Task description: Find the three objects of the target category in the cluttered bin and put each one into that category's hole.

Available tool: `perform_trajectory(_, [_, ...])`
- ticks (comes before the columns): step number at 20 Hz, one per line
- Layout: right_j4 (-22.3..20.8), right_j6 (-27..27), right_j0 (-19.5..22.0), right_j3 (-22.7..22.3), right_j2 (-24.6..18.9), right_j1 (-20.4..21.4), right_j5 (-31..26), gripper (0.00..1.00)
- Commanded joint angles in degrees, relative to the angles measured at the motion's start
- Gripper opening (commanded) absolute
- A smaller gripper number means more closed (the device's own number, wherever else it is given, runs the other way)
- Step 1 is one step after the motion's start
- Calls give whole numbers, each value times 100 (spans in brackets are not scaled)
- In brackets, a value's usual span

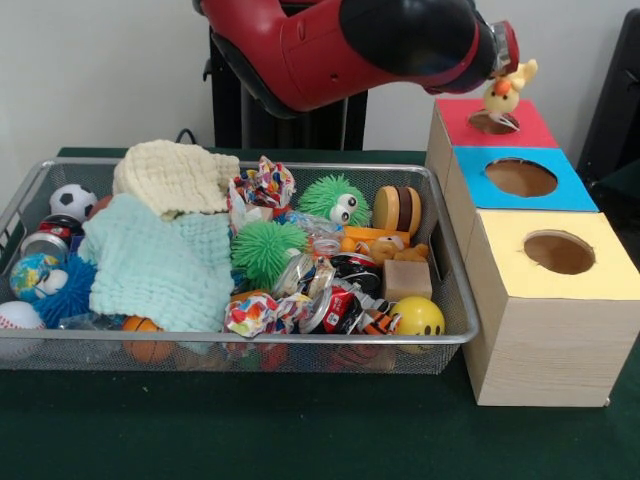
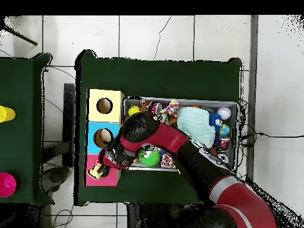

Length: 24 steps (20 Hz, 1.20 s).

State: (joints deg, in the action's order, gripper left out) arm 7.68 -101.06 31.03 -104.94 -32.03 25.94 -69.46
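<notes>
The gripper (image 1: 503,75) clenches the yellow duck (image 1: 503,92) right above the red box's hole (image 1: 493,122) — arguably one delivery nearly done, while a tan teddy bear (image 1: 385,249) waits in the wire-mesh bin (image 1: 455,300).

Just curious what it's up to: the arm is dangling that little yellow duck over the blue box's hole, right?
Not quite. In the front view the yellow duck hangs over the hole of the red box, not the blue box. The rest holds: the arm is dangling it there.
</notes>
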Motion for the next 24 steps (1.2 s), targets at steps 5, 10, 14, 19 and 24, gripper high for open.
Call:
perform_trajectory(5, [497, -765, 94, -736, 222, 382, 844, 0])
perform_trajectory(10, [553, -750, 19, -674, 274, 272, 962, 0])
perform_trajectory(14, [550, -721, 8, -626, 295, 244, 952, 0])
perform_trajectory(19, [536, -715, -12, -591, 319, 235, 927, 0])
perform_trajectory(24, [604, -727, -3, -630, 280, 258, 907, 0])
